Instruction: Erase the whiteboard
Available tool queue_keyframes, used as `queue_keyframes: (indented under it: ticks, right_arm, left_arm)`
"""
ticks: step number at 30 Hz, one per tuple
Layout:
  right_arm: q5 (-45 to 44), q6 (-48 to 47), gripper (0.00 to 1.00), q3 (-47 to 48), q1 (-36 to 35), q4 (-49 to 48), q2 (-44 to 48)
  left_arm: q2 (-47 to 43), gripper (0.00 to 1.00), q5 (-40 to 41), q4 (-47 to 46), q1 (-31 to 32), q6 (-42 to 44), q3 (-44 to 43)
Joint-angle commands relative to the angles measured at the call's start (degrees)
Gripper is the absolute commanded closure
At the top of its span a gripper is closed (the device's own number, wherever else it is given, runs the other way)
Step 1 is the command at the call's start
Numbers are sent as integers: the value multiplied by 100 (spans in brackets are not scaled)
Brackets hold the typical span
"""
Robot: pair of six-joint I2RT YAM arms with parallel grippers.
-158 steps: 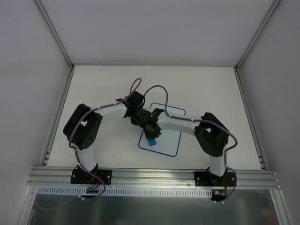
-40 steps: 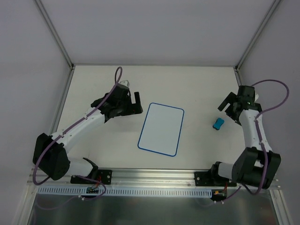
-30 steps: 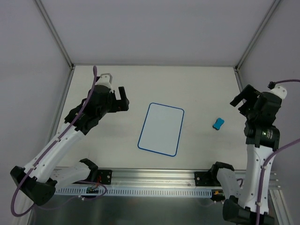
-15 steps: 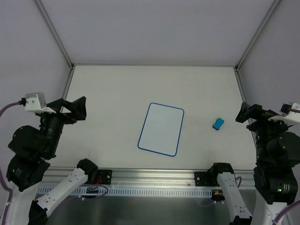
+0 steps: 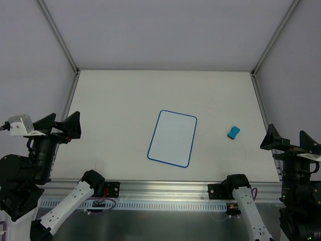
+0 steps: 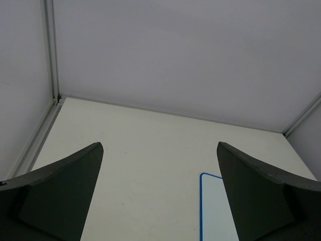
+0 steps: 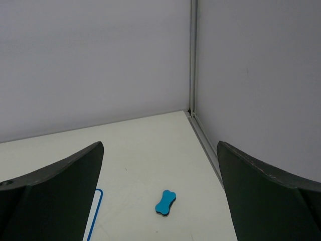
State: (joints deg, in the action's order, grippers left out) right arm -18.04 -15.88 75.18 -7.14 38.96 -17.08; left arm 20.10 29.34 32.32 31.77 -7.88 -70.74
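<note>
The whiteboard [image 5: 173, 138] lies flat in the middle of the table, white with a thin blue border and no marks on it. One corner of the whiteboard [image 6: 213, 211] shows in the left wrist view, and a sliver of its border [image 7: 94, 214] in the right wrist view. The small blue eraser [image 5: 233, 132] lies alone on the table to the right of the board, and the eraser [image 7: 166, 203] shows between the right fingers' view lines. My left gripper [image 5: 61, 123] is open and empty, held high at the near left. My right gripper [image 5: 288, 140] is open and empty at the near right.
Grey walls with metal corner posts [image 5: 60, 40] enclose the table on three sides. A metal rail [image 5: 165, 187] runs along the near edge, where both arm bases are bolted.
Both arms have pulled back from the table's middle toward the near corners and risen toward the camera. The whiteboard and the eraser have stayed in place over the last second.
</note>
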Motion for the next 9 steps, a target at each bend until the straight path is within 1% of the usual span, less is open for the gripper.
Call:
queue_keyframes:
  ticks: [1, 9]
  right_arm:
    - [-129, -188, 1, -73, -69, -240, -41]
    - [-225, -196, 1, -187, -77, -336, -41]
  left_arm:
    - [-23, 1, 168, -24, -66, 129, 69]
    - [73, 1, 133, -32, -74, 76, 122]
